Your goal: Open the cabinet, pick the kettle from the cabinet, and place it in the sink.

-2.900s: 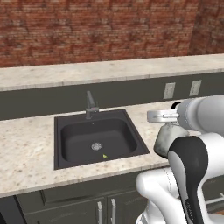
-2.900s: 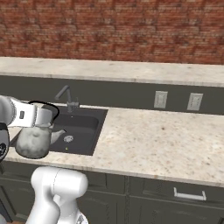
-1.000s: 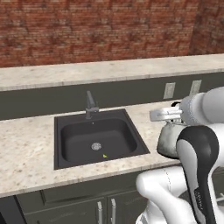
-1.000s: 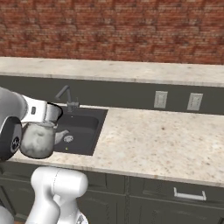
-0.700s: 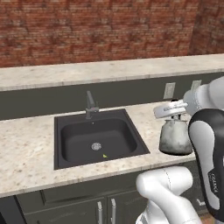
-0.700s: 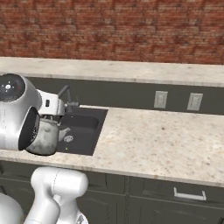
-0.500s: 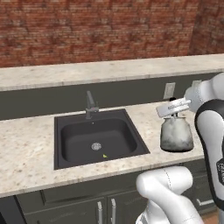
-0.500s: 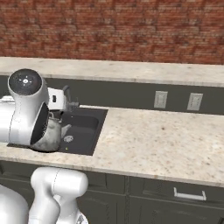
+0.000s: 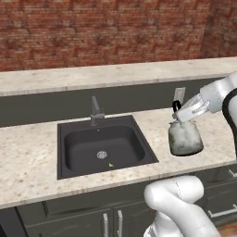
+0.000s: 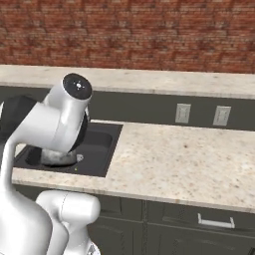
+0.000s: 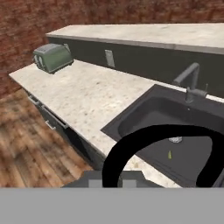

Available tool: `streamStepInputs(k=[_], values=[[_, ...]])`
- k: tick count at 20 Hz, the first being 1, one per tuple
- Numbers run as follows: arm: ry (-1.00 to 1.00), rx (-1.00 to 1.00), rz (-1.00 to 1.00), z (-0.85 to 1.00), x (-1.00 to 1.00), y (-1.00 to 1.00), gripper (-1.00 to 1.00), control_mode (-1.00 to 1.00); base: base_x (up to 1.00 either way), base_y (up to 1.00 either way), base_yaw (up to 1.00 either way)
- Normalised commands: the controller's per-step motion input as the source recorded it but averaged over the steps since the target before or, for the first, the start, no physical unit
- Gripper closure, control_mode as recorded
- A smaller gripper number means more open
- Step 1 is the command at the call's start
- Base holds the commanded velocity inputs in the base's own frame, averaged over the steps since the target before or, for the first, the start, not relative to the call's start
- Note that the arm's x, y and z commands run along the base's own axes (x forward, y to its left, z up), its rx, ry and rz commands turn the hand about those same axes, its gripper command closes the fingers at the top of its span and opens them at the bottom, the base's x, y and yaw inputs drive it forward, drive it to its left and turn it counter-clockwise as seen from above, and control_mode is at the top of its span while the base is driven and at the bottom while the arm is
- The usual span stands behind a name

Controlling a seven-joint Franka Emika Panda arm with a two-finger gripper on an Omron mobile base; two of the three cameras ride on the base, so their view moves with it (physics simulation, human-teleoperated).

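The gripper (image 9: pixel 177 111) is clamped on the black arched handle of the kettle (image 9: pixel 185 140), which hangs below it in the air in front of the sink (image 9: pixel 102 147) — its pale body tilted a little, clear of the stone. From the hand view the handle (image 11: pixel 153 144) loops across the foreground, with the black basin beyond it, the round drain (image 11: pixel 175 139) and a small yellow-green speck on its floor. In the right base view the arm's white bulk covers most of the basin, and a bit of the kettle's pale body (image 10: pixel 57 157) shows beneath it, at the sink's near edge. Farther back the grey faucet (image 9: pixel 96 111) stands at the sink's rear rim. An outlet plate (image 9: pixel 179 95) sits on the dark backsplash behind the kettle. Off along the counter — well apart from the sink — rests a green toaster (image 11: pixel 53 57). A brick wall (image 9: pixel 92 32) closes the scene above the upper ledge.
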Motion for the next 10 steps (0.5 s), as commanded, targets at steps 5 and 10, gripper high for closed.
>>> streamStepInputs(k=[5, 10], values=[[0.00, 0.20, 0.35, -0.05, 0.12, -0.05, 1.00, -1.00, 0.00, 0.00, 0.00], [0.00, 0.24, 0.31, -0.06, 0.13, -0.01, 1.00, -1.00, 0.00, 0.00, 0.00]])
